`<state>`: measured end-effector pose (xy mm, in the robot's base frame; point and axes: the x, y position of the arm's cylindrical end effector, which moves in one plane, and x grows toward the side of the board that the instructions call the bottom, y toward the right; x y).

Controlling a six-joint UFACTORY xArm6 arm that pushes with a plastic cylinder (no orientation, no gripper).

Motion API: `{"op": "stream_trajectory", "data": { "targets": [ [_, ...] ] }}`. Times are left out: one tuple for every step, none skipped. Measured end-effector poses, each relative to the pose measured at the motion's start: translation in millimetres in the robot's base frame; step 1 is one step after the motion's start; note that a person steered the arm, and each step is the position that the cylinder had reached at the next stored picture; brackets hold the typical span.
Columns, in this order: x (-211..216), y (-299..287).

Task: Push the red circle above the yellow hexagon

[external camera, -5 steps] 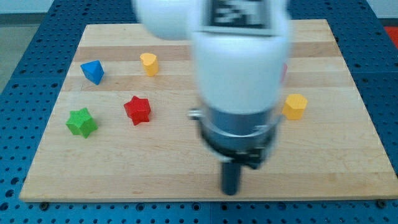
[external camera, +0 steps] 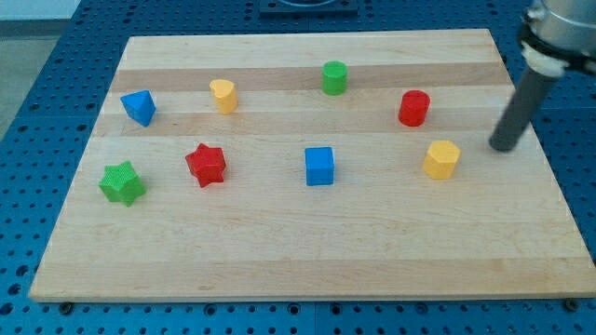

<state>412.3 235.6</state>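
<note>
While my tip (external camera: 504, 146) sits at the view's right edge of the wooden worktop (external camera: 298, 251), it touches no block. No pincer shows on this arm, only the dark rod, so there is no spread or pinch state to report.

Nearest block to the tip: yellow hexagon (external camera: 441, 159), just to the tip's left and slightly lower, with a gap between them. Red circle (external camera: 413, 108) stands up and left of the hexagon, near it but apart, so it is roughly above it with a small offset to the view's left. Tip is right of the red circle and lower than it.

Rest of the layout:
- green cylinder (external camera: 334, 77) toward the view's top, left of the red circle
- blue cube (external camera: 319, 166) mid-board, well left of the hexagon at about the same height
- red star (external camera: 206, 164) left of the blue cube
- green star (external camera: 123, 182) at the view's left, slightly lower than the red star
- blue block (external camera: 139, 107), angular, exact shape unclear, upper left
- yellow heart-like block (external camera: 223, 95) right of that blue block

All blocks stand apart from each other.
</note>
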Motion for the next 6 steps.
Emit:
{"op": "stream_trajectory", "data": {
  "targets": [
    [-47.0,-29.1],
    [-71.9,-77.7],
    [-76.4,-114.5],
    [-66.6,-82.5],
    [-48.9,-73.7],
    [-48.0,-63.0]
  ]
}}
